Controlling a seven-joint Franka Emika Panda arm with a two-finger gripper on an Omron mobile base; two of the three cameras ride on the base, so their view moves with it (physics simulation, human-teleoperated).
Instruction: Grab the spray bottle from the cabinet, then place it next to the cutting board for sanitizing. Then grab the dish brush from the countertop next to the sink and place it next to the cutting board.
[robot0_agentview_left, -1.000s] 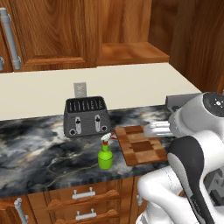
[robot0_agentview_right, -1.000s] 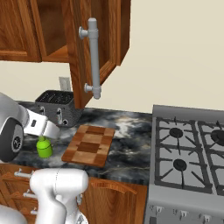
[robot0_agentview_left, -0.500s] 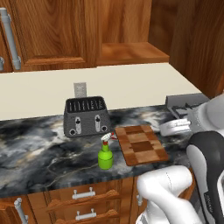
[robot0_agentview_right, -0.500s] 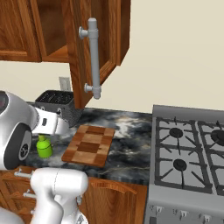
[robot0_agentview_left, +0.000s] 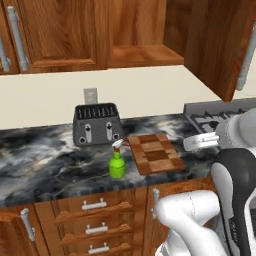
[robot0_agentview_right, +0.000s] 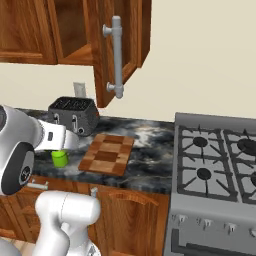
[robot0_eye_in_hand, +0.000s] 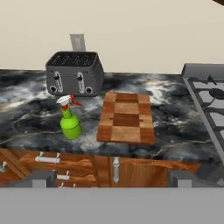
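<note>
The cutting board (robot0_eye_in_hand: 126, 117) serves as the landmark: a flat rectangle of wood in a checker of light and dark brown blocks, lying on the countertop (robot0_eye_in_hand: 26, 109), a glossy dark grey-black marble slab streaked with whitish and tan veins. Just left of the board, near but not touching it, stands the spray bottle (robot0_eye_in_hand: 70, 118) upright — a small bright-green bottle with a round body, narrow neck and a white spray head tipped in red. From the left base camera the bottle (robot0_agentview_left: 117, 160) sits at the board's (robot0_agentview_left: 155, 152) front-left corner.

Behind the board and to its left sits a boxy dark grey toaster (robot0_eye_in_hand: 76, 73) with slotted top, silver levers and round knobs on its face; a pale wall outlet (robot0_eye_in_hand: 77, 43) is above it on the cream wall. To the board's right is a grey stove (robot0_agentview_right: 220, 165) with black grate burners. Above the board hangs the cabinet (robot0_agentview_right: 75, 30) of reddish-brown panelled wood, one door (robot0_agentview_right: 117, 50) swung open with a long silver bar handle. Below the board is a wooden cabinet door with a vertical silver handle; to its left are wooden drawers (robot0_agentview_left: 95, 220) with small silver pulls.

No writing or brand can be read on anything.

The gripper (robot0_eye_in_hand: 112, 179) hangs back from the counter edge, in front of the board — its two dark fingertips (robot0_eye_in_hand: 38, 178) are spread wide apart, grasping nothing.
</note>
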